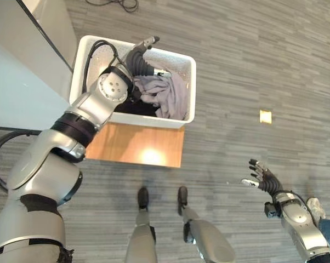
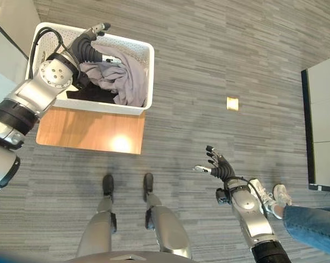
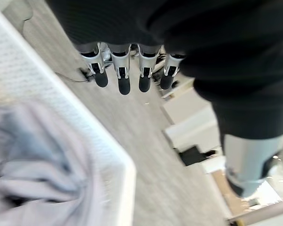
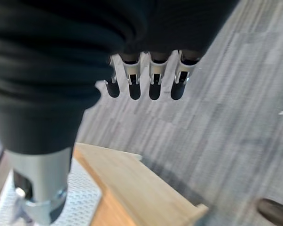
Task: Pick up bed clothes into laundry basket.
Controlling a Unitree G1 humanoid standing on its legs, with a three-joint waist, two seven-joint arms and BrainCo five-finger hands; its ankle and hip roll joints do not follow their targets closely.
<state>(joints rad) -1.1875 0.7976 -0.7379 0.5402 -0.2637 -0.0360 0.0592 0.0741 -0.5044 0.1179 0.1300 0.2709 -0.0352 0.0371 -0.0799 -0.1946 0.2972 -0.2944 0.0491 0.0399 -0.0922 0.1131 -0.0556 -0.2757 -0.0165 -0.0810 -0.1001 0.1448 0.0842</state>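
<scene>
A white laundry basket (image 1: 190, 64) stands on a low wooden stand (image 1: 133, 146). Grey bed clothes (image 1: 164, 93) lie heaped inside it over something dark, and the same grey cloth (image 3: 33, 160) shows in the left wrist view. My left hand (image 1: 145, 46) hovers over the basket's far rim, fingers (image 3: 123, 75) straight and holding nothing. My right hand (image 2: 217, 164) hangs low over the carpet at the lower right, well away from the basket, its fingers (image 4: 134, 80) spread and empty.
A pale bed or cabinet edge (image 1: 22, 76) runs along the left, close to the basket. A small yellow tag (image 1: 265, 116) lies on the grey striped carpet. A person's jeans leg and white shoe (image 2: 280, 194) stand by my right arm.
</scene>
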